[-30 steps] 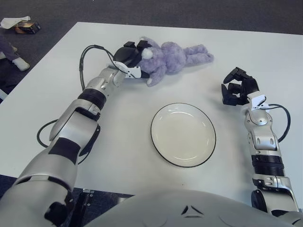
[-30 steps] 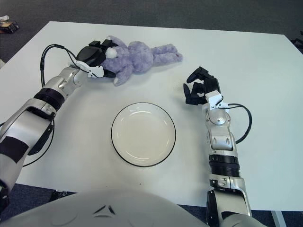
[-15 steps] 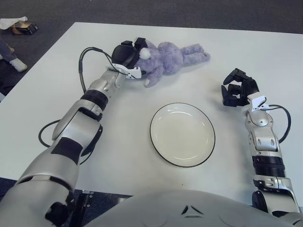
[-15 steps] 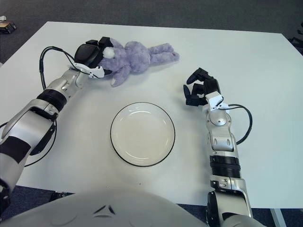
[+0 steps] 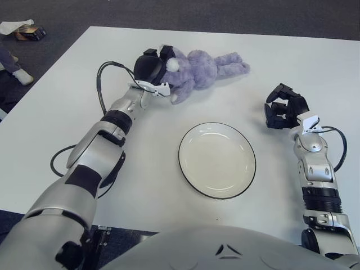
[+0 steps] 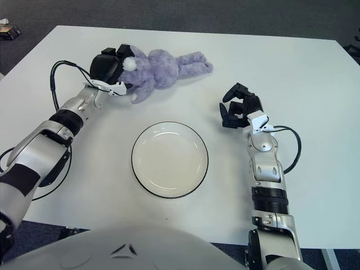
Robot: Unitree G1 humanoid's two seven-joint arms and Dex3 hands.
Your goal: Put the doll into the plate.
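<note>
OK, your left hand (image 5: 151,68) is at the back left of the table (image 5: 67,112), fingers closed round the tail end of the doll (image 5: 199,68). Doll's a purple plush lying on its side, ears pointing right, well apart from the plate (image 5: 217,160), which sits near-centre w/ nothing in it. Your right hand (image 5: 284,109) shows right of the plate, fingers curled in, holding nothing
</note>
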